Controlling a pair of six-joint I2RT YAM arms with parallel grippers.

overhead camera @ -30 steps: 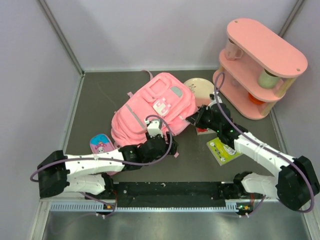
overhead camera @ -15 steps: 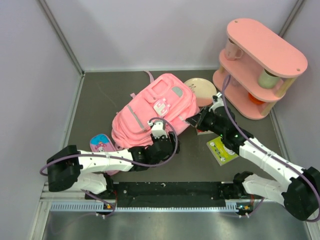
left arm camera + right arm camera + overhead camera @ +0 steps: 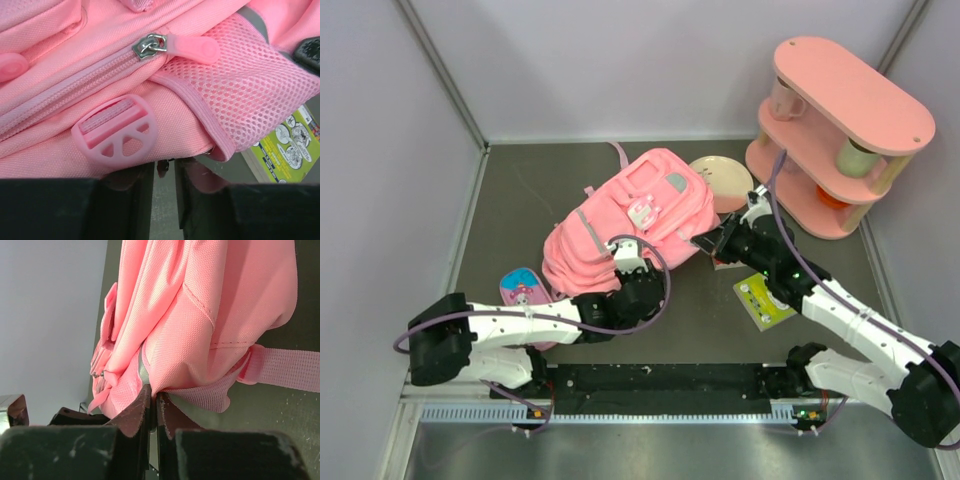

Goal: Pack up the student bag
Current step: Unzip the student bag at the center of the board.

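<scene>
On the dark grey bench (image 3: 510, 200): large soft pink fabric student bag (image 3: 630, 215), turned slightly since a second ago. At its near lower seam, left fingers (image 3: 125, 200) narrowed from wide; fabric caught or not, cannot tell. Right fingers (image 3: 127, 422) pressed together, pinching its side fabric. Probably bracing it for unzipping.

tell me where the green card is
In the top view the green card lies flat on the table, right of the pink backpack, beside the right arm.

Lab test cell: plain lilac walls (image 3: 620, 60), dark tabletop (image 3: 520, 200), left arm (image 3: 510, 325), right arm (image 3: 850, 320) bolted to front rail (image 3: 660, 380).
</scene>
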